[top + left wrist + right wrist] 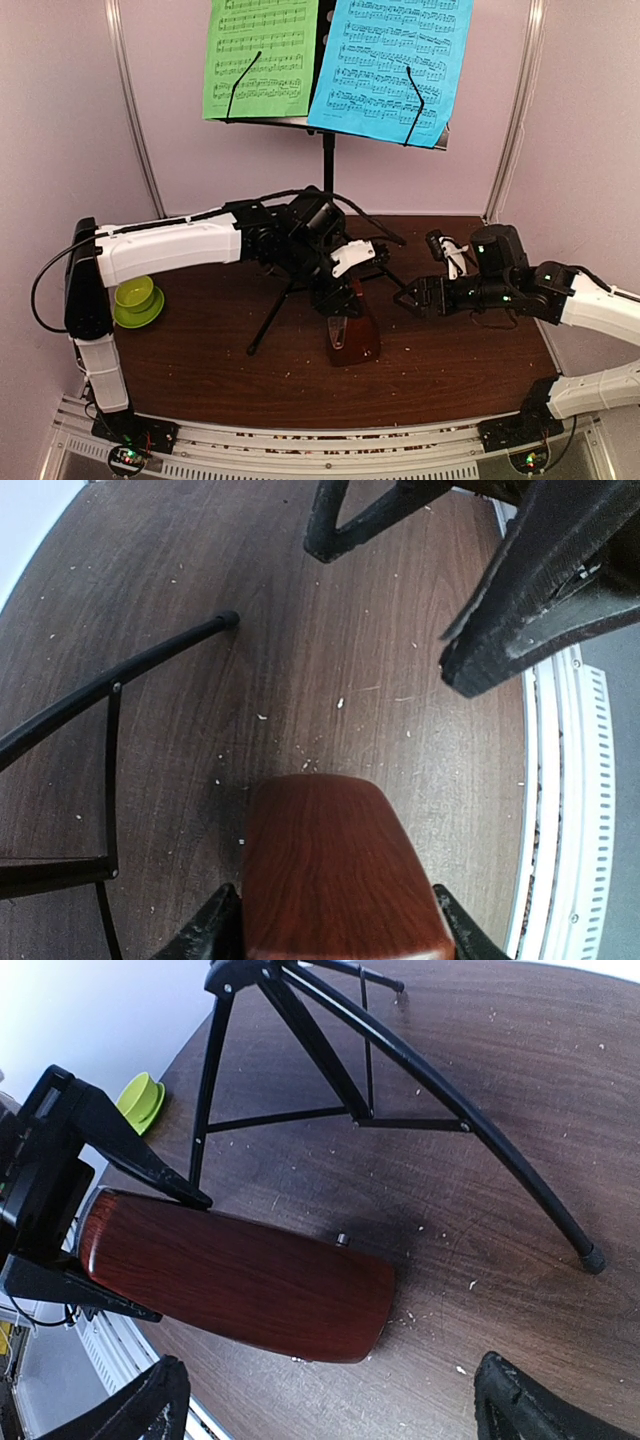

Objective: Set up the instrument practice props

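Left wrist view puts your left gripper point(335, 932) clamped on the metronome's point(335, 865) upper end, one finger on each flank. Its long axis runs up from the table point(400, 680) into the jaws, base down, just in front of the music stand's point(327, 165) legs. Your right gripper point(330, 1392) hangs nearby, jaws wide apart, holding nothing. The green sheet point(260, 60) and blue sheet point(390, 65) are cut off at the top. A lime cup point(134, 293) sits far left.

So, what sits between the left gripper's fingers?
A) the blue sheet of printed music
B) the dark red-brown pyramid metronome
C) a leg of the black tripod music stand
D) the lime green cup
B: the left wrist view shows the dark red-brown pyramid metronome clamped in the left gripper.
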Motion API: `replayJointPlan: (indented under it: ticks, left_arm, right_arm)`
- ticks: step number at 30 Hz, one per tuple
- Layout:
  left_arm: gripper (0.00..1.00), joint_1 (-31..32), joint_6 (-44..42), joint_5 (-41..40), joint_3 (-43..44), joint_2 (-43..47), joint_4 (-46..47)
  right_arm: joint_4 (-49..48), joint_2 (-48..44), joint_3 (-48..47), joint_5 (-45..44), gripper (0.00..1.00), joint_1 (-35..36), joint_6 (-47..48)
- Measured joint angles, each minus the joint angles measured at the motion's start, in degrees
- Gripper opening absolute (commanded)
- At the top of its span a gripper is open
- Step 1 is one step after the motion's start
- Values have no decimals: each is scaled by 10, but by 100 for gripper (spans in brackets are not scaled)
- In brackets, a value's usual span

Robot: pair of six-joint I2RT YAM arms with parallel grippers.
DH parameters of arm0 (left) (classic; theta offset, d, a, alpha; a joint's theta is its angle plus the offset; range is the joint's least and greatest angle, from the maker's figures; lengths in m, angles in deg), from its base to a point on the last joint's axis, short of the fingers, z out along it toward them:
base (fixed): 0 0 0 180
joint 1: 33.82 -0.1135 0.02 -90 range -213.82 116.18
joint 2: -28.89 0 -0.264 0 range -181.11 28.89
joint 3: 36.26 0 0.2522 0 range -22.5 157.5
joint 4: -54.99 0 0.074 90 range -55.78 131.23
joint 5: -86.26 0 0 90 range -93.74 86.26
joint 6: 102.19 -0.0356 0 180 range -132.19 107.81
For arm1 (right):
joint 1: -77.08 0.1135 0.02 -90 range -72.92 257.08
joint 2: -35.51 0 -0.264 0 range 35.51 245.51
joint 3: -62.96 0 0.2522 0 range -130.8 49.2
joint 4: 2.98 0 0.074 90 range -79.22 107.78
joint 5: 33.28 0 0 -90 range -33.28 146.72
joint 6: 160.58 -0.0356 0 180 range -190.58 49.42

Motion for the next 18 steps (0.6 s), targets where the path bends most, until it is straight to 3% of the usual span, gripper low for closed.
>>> replayJointPlan:
  ticks: [9, 12, 16, 18]
  left_arm:
    - [72, 0, -35, 19, 0, -20, -6]
    - [91, 0, -45, 23, 13, -19, -1]
    - [95, 0, -44, 20, -7, 10, 21]
    - [95, 0, -37, 14, -61, 55, 55]
  right_arm:
    - [-1, 18, -7, 19, 100, 0, 0]
    - [-3, 24, -15, 23, 100, 0, 0]
    - [-3, 32, -24, 30, 100, 0, 0]
    - [-3, 39, -31, 36, 100, 0, 0]
